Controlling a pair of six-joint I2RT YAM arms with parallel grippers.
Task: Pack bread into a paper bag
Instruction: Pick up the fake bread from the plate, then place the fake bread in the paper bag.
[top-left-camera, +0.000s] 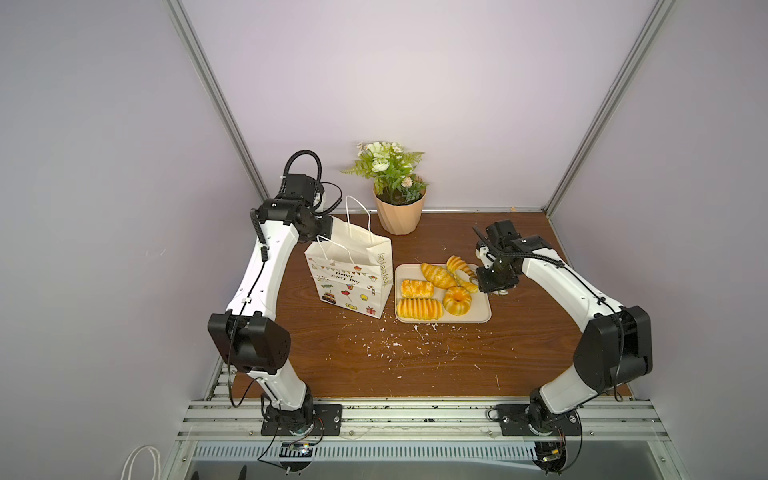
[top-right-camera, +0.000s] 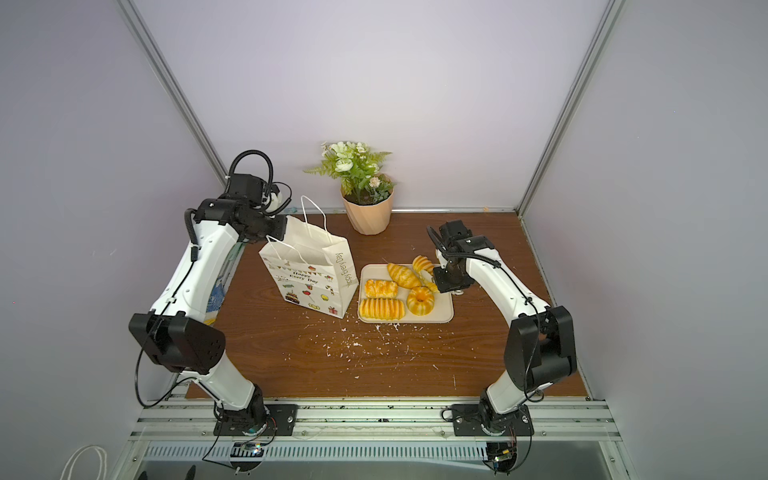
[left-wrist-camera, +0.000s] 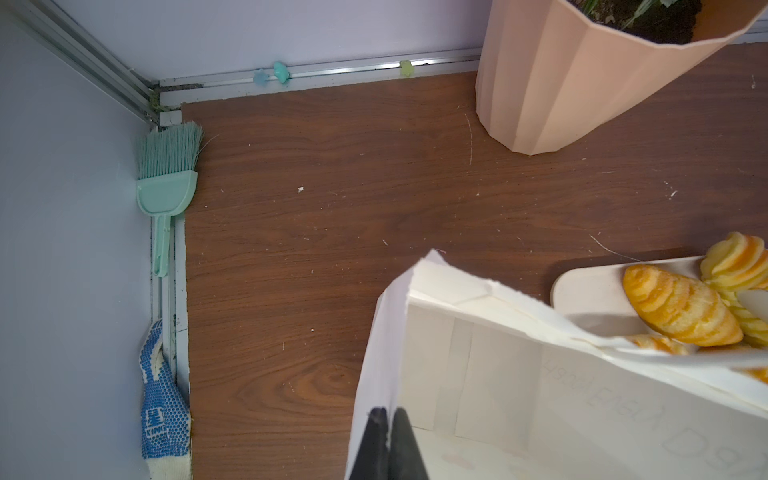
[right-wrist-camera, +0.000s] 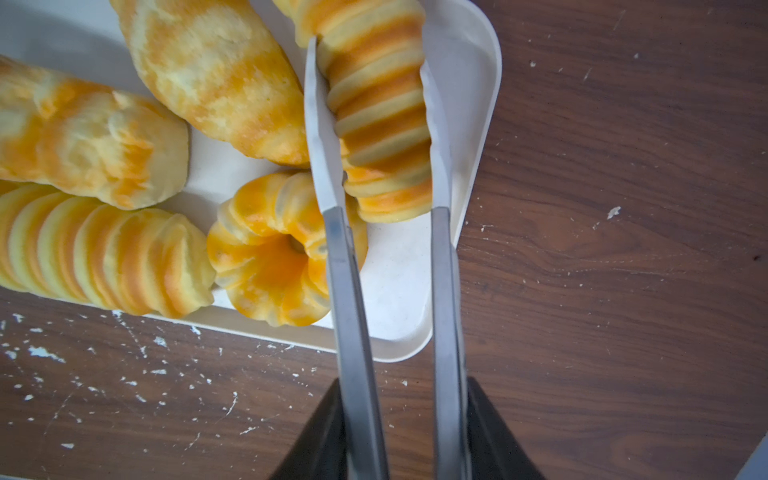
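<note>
The white paper bag (top-left-camera: 353, 286) stands open, left of the beige tray (top-left-camera: 482, 311). My left gripper (left-wrist-camera: 388, 415) is shut on the bag's rim (left-wrist-camera: 498, 374) at its far-left corner. On the tray lie a croissant (top-left-camera: 436, 275), a braided bun (top-left-camera: 417, 288), a ridged loaf (top-left-camera: 419, 308) and a ring (top-left-camera: 457, 300). My right gripper (right-wrist-camera: 403, 399) is shut on metal tongs (right-wrist-camera: 353, 291). The tong blades press both sides of the second ridged loaf (right-wrist-camera: 378, 124) at the tray's far right.
A peach flowerpot (top-left-camera: 400, 216) with a plant stands behind the bag and tray. White crumbs (top-left-camera: 395, 345) are scattered on the wooden table in front. A mint brush (left-wrist-camera: 166, 183) and a blue-dotted glove (left-wrist-camera: 162, 399) lie along the left wall.
</note>
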